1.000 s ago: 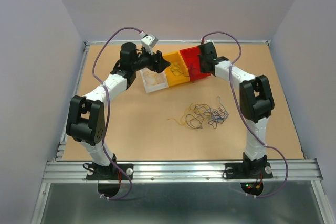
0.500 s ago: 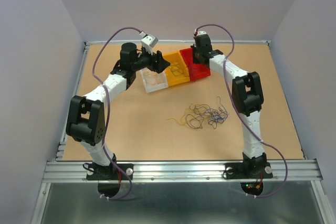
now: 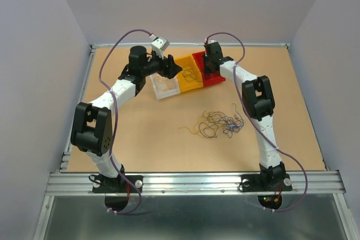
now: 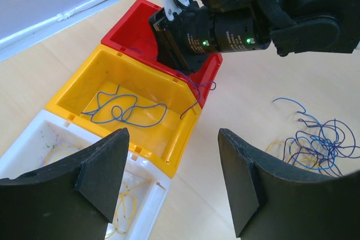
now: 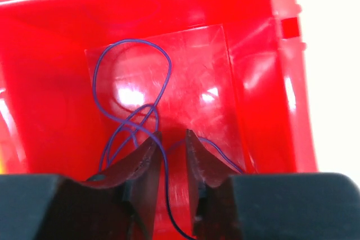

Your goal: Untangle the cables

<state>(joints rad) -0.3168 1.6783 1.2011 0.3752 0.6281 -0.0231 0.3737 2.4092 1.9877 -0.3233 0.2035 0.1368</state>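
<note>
A tangle of thin cables (image 3: 216, 123) in blue, dark purple, yellow and grey lies mid-table; it also shows in the left wrist view (image 4: 318, 141). My right gripper (image 5: 173, 139) is down inside the red bin (image 5: 270, 37). Its jaws stand a narrow gap apart, and a purple wire (image 5: 132, 82) runs loose between them onto the bin floor. My left gripper (image 4: 171, 139) is wide open and empty, hovering over the near edge of the yellow bin (image 4: 185, 133) and the white bin (image 4: 34, 133).
The three bins stand in a row at the back: white (image 3: 163, 89), yellow (image 3: 188, 81), red (image 3: 214, 78). A blue wire (image 4: 121, 108) lies in the yellow bin and yellow wire (image 4: 126, 200) in the white one. The right wrist (image 4: 225, 26) hangs over the red bin.
My right wrist has swung left from the red bin's right side to over it and down into it. The left arm and the tangle have not moved.
</note>
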